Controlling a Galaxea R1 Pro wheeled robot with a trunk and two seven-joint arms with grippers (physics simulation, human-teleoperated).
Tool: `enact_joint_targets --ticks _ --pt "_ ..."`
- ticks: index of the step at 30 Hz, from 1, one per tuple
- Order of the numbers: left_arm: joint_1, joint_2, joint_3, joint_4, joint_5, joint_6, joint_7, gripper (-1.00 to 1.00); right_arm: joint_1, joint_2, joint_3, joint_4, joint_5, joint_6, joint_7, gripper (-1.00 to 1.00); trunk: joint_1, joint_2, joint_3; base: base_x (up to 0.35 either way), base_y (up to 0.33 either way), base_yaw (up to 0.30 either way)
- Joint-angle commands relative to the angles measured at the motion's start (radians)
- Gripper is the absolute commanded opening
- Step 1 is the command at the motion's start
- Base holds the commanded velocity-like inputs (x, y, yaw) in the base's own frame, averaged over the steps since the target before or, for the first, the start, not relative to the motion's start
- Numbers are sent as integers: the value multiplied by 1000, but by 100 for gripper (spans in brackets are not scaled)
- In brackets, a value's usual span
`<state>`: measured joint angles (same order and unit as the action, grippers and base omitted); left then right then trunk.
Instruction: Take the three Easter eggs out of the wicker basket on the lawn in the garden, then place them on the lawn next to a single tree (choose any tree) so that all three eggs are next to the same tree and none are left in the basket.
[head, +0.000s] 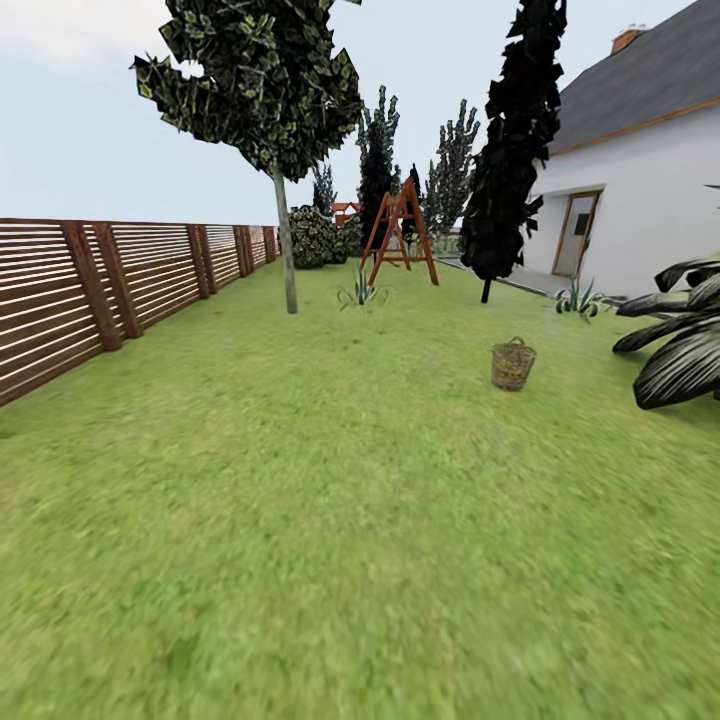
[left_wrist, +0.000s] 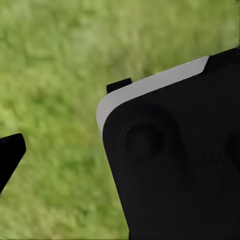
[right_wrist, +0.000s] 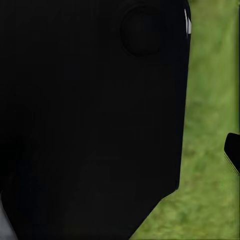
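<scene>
The wicker basket (head: 512, 364) stands upright on the lawn (head: 330, 520), some way ahead and to the right in the head view. The Easter eggs are hidden; I cannot see into the basket from here. The tree (head: 288, 262), with a thin pale trunk and dark leaves high up, rises ahead to the left, well apart from the basket. In the left wrist view a dark fingertip (left_wrist: 10, 156) of my left gripper hangs over grass beside the robot's black body (left_wrist: 175, 165). The right wrist view has a dark fingertip (right_wrist: 233, 151) at its edge, next to black housing (right_wrist: 90, 115).
A brown slat fence (head: 90, 295) runs along the left. A narrow black-foliaged tree (head: 515, 150) and a white house (head: 640, 190) stand at the right, with a striped broad-leaved plant (head: 680, 345) beside the basket. A wooden swing frame (head: 400, 235) stands far back.
</scene>
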<state>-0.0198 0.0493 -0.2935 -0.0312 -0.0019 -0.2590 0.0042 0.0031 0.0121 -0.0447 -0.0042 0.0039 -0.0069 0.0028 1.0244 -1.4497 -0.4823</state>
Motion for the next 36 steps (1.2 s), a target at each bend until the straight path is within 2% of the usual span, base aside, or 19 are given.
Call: enact_joint_targets --ticks 1,14,22,36 --pt "-1 2 -3 0 0 -4 0 100 0 0 -4 0 0 -1 0 100 1 0 -1 338 0 0" --pt "0 14 6 0 6 -16 0 100 0 0 -4 0 0 -1 0 100 1 0 -1 338 0 0" --pt "0 38 7 -1 9 -21 0 100 0 0 -4 0 1 -1 0 100 1 0 -1 335 0 0" --pt "0 34 -2 0 0 -16 0 100 0 0 -4 0 0 -1 0 100 1 0 -1 335 0 0"
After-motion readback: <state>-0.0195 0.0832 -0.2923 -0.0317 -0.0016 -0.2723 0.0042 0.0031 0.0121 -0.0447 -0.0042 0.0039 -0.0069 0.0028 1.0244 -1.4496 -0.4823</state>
